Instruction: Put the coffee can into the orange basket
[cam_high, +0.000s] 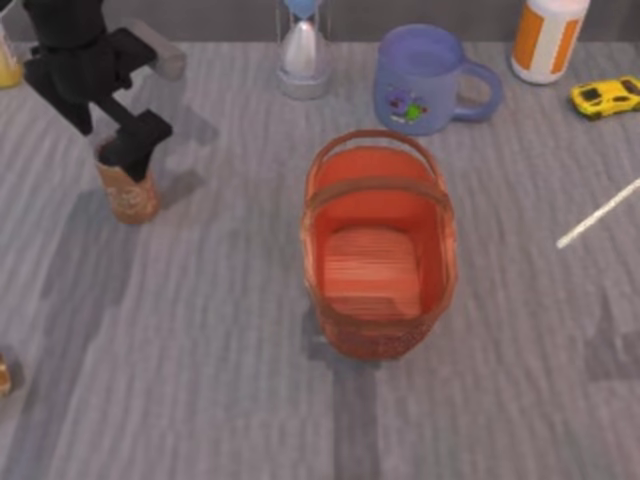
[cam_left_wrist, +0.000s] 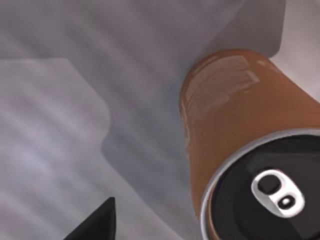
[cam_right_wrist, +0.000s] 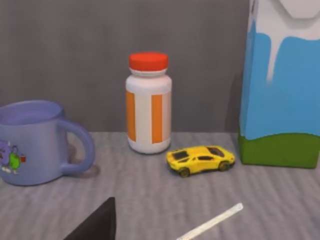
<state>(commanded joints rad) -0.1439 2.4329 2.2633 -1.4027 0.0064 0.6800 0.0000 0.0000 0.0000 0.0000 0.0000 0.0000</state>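
Note:
The coffee can stands upright at the table's left, orange-brown with pale markings. My left gripper hangs right over its top, open. In the left wrist view the can fills the right part of the frame, with its dark lid and pull tab showing. One dark finger is well off to the can's side and does not touch it. The orange basket sits upright in the middle, handle arched across it, with nothing on its ribbed floor. My right arm is out of the top view; one finger shows in its wrist view.
Along the back stand an hourglass, a blue mug, a white-and-orange bottle and a yellow toy car. A white stick lies at the right. A blue-and-green carton stands beyond the car.

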